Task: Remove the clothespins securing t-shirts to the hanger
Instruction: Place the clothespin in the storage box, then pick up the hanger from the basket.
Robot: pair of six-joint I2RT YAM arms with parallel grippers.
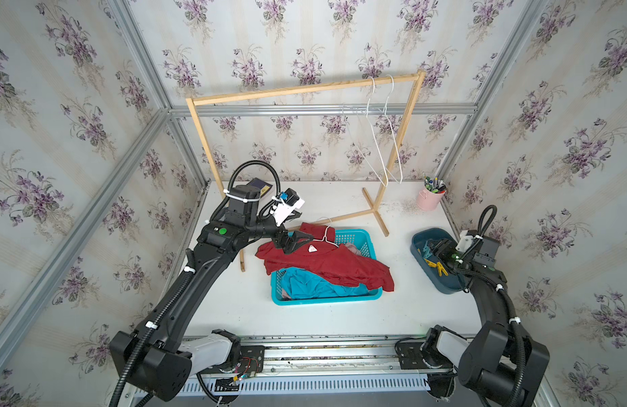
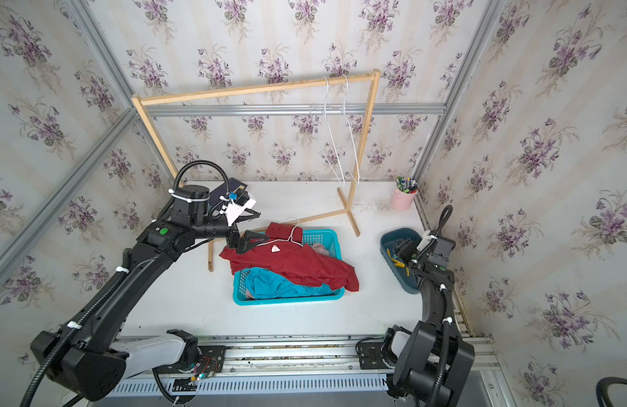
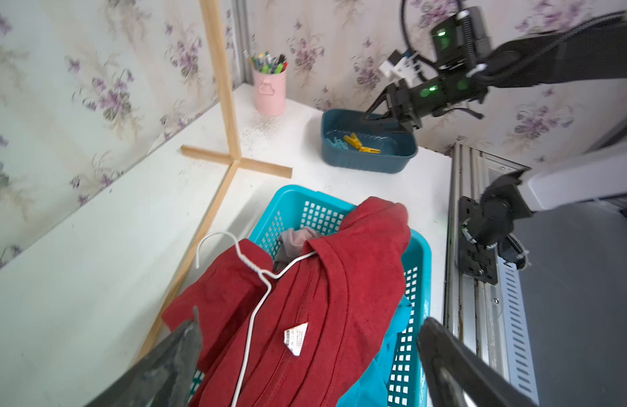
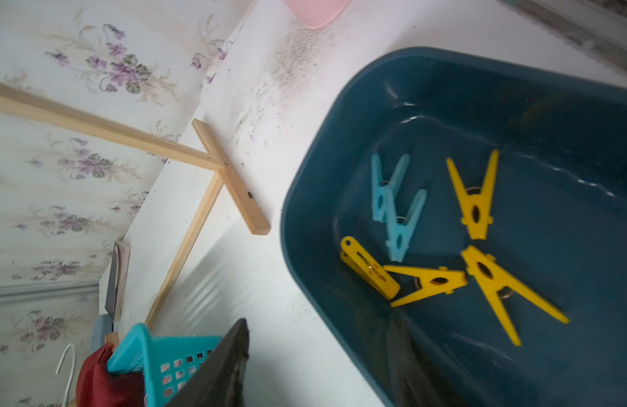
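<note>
Right wrist: 6 clothespins [image 4: 475, 208] in bin [image 4: 569, 116]

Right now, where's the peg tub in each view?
In a top view: tub at the table's right edge, right of the basket.
In a top view: tub, same spot.
Left wrist: tub beyond the basket, near the wall.
Right wrist: tub close up, fills much of the frame, pegs inside.
Shared landmark: rack foot, beside the tub in all four.

walls: purple-floral wallpaper [image 1: 287, 35] | frame: aluminium struts [image 1: 269, 110] | table: white top [image 1: 340, 317] | furniture: wooden rack [image 1: 305, 88] | light: soft, even
</note>
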